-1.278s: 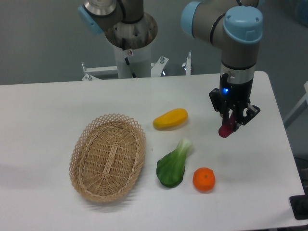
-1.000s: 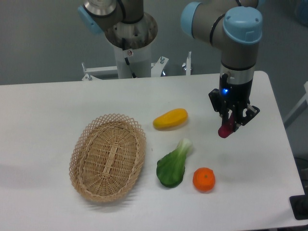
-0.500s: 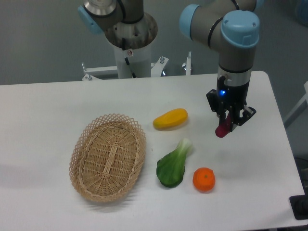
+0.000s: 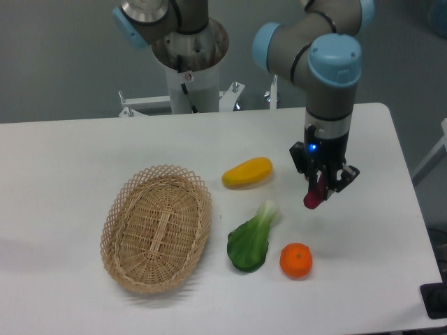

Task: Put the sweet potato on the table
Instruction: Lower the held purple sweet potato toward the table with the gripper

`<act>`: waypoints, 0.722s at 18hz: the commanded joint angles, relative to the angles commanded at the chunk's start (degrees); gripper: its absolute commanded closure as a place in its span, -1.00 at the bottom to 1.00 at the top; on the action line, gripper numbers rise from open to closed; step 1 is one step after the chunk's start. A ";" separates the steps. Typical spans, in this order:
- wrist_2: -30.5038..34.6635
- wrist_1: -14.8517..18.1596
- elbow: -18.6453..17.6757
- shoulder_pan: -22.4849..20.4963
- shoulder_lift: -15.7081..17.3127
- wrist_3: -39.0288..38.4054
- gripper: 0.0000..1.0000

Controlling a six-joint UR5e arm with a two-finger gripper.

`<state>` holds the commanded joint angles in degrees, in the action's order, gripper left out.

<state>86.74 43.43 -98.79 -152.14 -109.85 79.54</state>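
The magenta-purple sweet potato hangs nearly upright, tip down, pinched between the fingers of my gripper, which is shut on it. It is held well above the white table, right of centre. Its upper end is hidden between the fingers. The orange lies below and slightly left of it; the yellow fruit lies to its left.
A yellow-orange oblong fruit lies mid-table. A green bok choy and an orange sit near the front. An oval wicker basket stands to the left. The robot base rises behind the far edge.
The arm has carried the sweet potato to the left and slightly toward the front, still gripped. The other objects have not moved.
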 joint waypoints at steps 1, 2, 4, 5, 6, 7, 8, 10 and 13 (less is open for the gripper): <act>1.49 -0.36 0.00 0.00 -0.88 0.35 0.56; 2.98 -0.54 0.09 0.00 -1.67 0.70 0.56; 4.58 -2.02 0.09 0.00 -3.34 2.54 0.56; 4.76 -3.34 0.09 0.00 -4.39 2.81 0.56; 4.84 -4.65 0.17 0.00 -5.45 2.90 0.56; 5.11 -5.54 0.00 0.00 -6.16 3.16 0.56; 5.72 -5.81 0.00 -0.09 -6.60 3.86 0.56; 8.26 -5.99 0.00 -0.09 -7.74 4.48 0.56; 9.68 -5.99 0.26 -0.18 -9.32 4.57 0.56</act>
<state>96.42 37.44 -98.53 -152.31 -119.17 84.11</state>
